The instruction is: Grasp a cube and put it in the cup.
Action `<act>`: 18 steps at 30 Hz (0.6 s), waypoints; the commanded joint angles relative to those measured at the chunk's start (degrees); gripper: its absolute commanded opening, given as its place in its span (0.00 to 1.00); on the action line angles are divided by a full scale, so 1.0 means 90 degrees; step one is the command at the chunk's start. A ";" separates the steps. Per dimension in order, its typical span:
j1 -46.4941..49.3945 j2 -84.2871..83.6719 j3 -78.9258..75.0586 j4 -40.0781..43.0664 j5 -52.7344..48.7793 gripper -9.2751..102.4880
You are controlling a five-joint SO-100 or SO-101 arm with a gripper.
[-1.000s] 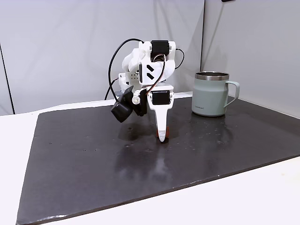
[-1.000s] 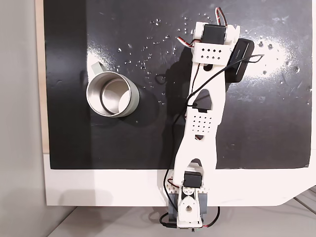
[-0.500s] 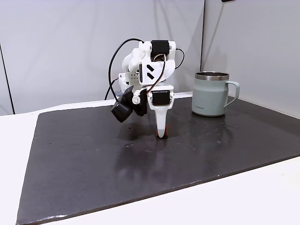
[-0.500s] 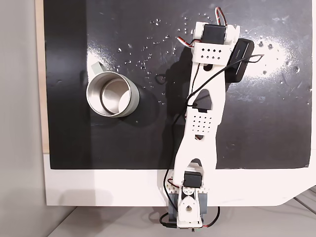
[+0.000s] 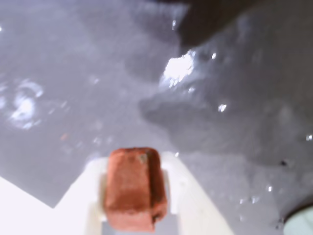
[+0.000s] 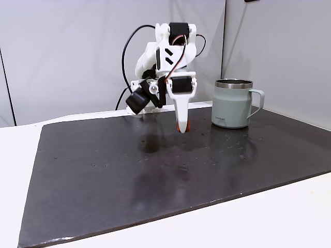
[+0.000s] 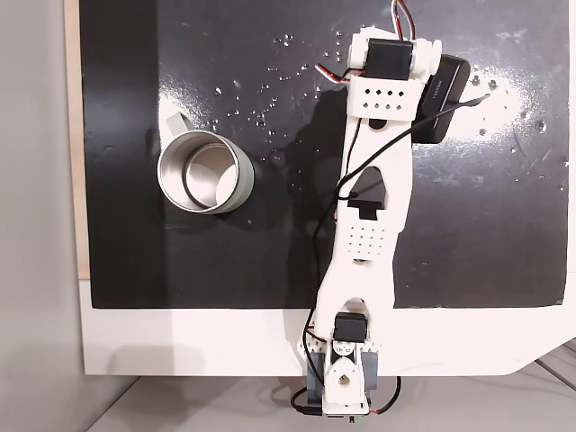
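The gripper (image 6: 181, 127) is clamped on the red-orange cube (image 5: 135, 188), which sits pinched between the white fingers (image 5: 188, 196) and hangs clear above the black mat (image 6: 155, 170). Off toward the mat's far right corner in a fixed view stands the grey-green mug (image 6: 234, 103), upright and well apart from the gripper.

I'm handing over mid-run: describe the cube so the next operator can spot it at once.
Start at the black mat and find the white arm over its middle, left of the grey-green mug in the side fixed view. The cube sits pinched in the gripper, lifted off the mat. It is the one small red-orange thing there.
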 commanded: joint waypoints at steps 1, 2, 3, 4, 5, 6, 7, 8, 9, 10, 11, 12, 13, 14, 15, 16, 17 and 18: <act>-0.0117 0.1123 0.0186 0.0078 0.0029 0.10; -0.0117 0.1338 0.0312 0.0078 0.0029 0.10; -0.0127 0.1543 0.0459 0.0078 0.0029 0.10; -0.0127 0.1758 0.0596 0.0078 0.0020 0.10; -0.0137 0.1982 0.0723 0.0068 0.0020 0.10; -0.0137 0.2188 0.0830 0.0068 0.0020 0.10; -0.0137 0.2383 0.0928 0.0068 0.0020 0.10; -0.0127 0.2578 0.1016 0.0068 0.0010 0.10; -0.0127 0.2764 0.1104 0.0068 -0.0010 0.10; -0.0117 0.2959 0.1191 0.0068 -0.0020 0.10; -0.0117 0.3145 0.1289 0.0068 -0.0039 0.10; -0.0107 0.3340 0.1406 0.0068 -0.0039 0.10; -0.0107 0.3545 0.1553 0.0068 -0.0049 0.10; -0.0107 0.3750 0.1699 0.0068 -0.0059 0.10; -0.0107 0.3955 0.1855 0.0068 -0.0078 0.10; -0.0107 0.4150 0.1982 0.0059 -0.0088 0.10; -0.0107 0.4326 0.2100 0.0059 -0.0107 0.10; -0.0107 0.4473 0.2188 0.0059 -0.0117 0.10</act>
